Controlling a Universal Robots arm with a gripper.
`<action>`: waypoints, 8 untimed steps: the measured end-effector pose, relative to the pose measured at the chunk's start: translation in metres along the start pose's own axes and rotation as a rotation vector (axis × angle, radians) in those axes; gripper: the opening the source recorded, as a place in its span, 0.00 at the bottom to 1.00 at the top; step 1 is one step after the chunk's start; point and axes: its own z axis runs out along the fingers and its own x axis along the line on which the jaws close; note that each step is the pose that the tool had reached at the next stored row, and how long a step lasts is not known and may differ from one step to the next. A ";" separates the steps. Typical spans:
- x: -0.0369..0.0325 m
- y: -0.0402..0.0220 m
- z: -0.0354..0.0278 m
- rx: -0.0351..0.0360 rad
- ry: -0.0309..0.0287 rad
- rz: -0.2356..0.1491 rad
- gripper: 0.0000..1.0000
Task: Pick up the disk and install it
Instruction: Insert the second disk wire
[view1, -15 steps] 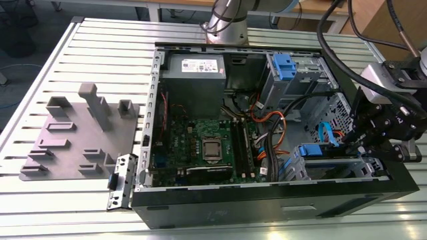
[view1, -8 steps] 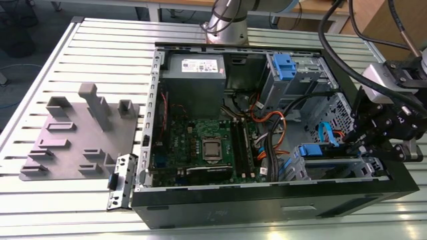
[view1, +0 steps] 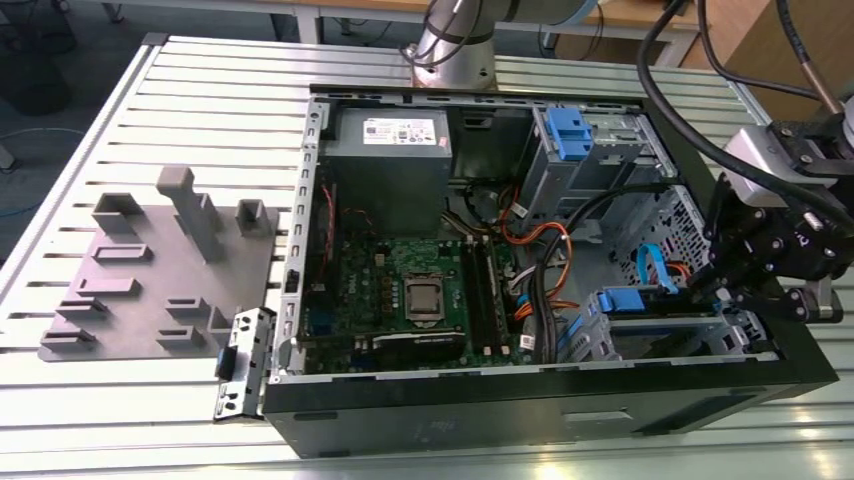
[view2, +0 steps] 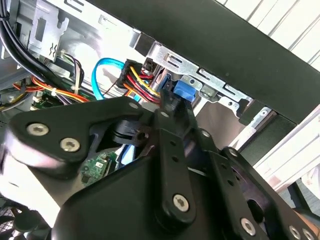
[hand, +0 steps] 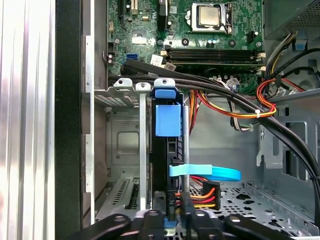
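Note:
The disk (hand: 167, 155) stands on edge in the metal drive bay (hand: 127, 145) at a lower corner of the open computer case (view1: 534, 400); its blue rail tab (hand: 167, 120) faces the motherboard. In the exterior view the disk (view1: 627, 300) is at the case's right end. A light blue data cable (hand: 207, 173) and a plug with coloured wires (hand: 202, 192) sit at its side. My gripper (hand: 174, 221) is right at the disk's outer end, over the case's right wall (view1: 737, 300). In the second wrist view my gripper (view2: 175, 102) points at the disk's blue tab (view2: 183, 91).
The case lies open on a slatted metal table (view1: 200, 110). Inside are the motherboard (view1: 414, 290), a grey power supply box (view1: 387, 150) and an upper cage with a blue clip (view1: 567, 130). Thick black cables (hand: 240, 102) cross near the bay. A grey fixture (view1: 147, 270) lies at the exterior view's left.

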 end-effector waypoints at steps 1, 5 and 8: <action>0.0000 0.0000 -0.0001 0.0000 0.0002 0.000 0.22; 0.0000 0.0000 0.0000 0.0000 0.0001 0.000 0.17; 0.0000 -0.0001 0.0000 0.0000 -0.0001 0.000 0.17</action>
